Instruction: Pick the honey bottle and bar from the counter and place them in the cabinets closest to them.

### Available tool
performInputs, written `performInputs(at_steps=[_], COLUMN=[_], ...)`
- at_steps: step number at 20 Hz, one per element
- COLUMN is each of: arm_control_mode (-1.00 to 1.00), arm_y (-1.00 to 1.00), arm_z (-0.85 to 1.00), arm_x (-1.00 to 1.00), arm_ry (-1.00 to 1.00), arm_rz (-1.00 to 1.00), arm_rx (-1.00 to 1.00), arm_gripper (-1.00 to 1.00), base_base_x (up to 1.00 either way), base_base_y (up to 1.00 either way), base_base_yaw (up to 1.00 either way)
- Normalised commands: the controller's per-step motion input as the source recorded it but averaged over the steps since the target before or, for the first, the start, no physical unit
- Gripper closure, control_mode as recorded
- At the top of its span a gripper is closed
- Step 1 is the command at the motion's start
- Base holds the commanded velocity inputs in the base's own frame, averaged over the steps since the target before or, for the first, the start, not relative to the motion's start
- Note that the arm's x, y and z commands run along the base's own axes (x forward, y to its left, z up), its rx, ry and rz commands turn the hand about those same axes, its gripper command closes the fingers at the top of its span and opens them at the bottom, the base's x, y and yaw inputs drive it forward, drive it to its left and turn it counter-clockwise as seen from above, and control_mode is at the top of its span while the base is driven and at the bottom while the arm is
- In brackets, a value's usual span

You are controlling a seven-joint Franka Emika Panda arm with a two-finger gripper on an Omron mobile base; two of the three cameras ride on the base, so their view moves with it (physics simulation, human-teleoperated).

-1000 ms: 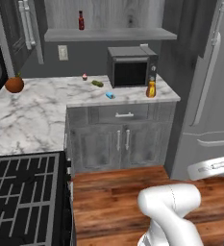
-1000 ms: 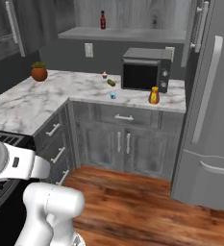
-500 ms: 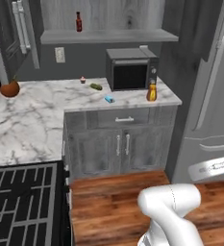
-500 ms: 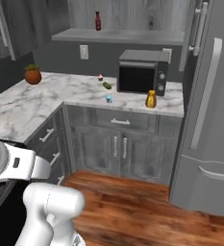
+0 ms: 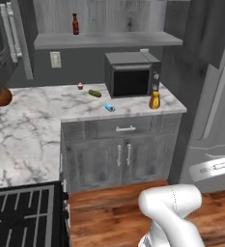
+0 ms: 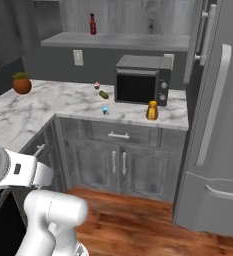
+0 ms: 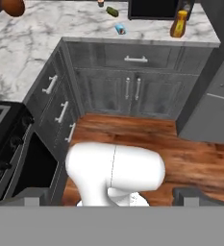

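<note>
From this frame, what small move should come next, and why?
Probably keep closing in on the counter. The honey bottle stands in front of the microwave and the bar lies near the counter's front edge, both untouched and across a stretch of floor from the arm. The gripper is open and holds nothing, far short of reach.

Left base view: cam sits behind the arm, to its left, looking fwd and down at the counter [image 5: 32,140] corner from a mid distance; stove [image 5: 22,212] at lower left, fridge [image 5: 215,111] at right edge. Right base view: same height, offset to the right, facing the same counter [image 6: 63,102] run w/ microwave [image 6: 140,80] near centre. Both share counter, microwave, lower doors, upper shelf, wood floor. Hand view: looks steeply down and fwd from above, over the floor [image 7: 200,158], catching the counter [image 7: 46,33] front edge along its top.
</note>
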Motion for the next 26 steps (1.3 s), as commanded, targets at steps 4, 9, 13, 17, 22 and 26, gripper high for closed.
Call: performInputs(at_steps=[4,9,13,17,22,26], arm_control_mode=[1.0,1.0,1.0,1.0,1.0,1.0], arm_y=[0.0,0.0,0.0,0.0,0.0,0.0], arm_z=[0.0,0.0,0.0,0.0,0.0,0.0], arm_x=[0.0,0.0,0.0,0.0,0.0,0.0], arm_ry=[0.0,0.0,0.0,0.0,0.0,0.0], arm_rz=[0.0,0.0,0.0,0.0,0.0,0.0], arm_rx=[0.0,0.0,0.0,0.0,0.0,0.0], arm_gripper=[-1.0,-1.0,-1.0,-1.0,-1.0,-1.0], base_base_x=[0.51,0.56,0.56,0.61,0.61,0.66], base_base_y=[0.23,0.26,0.31,0.31,0.28,0.23], base_base_yaw=[-0.06,-0.05,-0.04,-0.03,-0.04,-0.05])
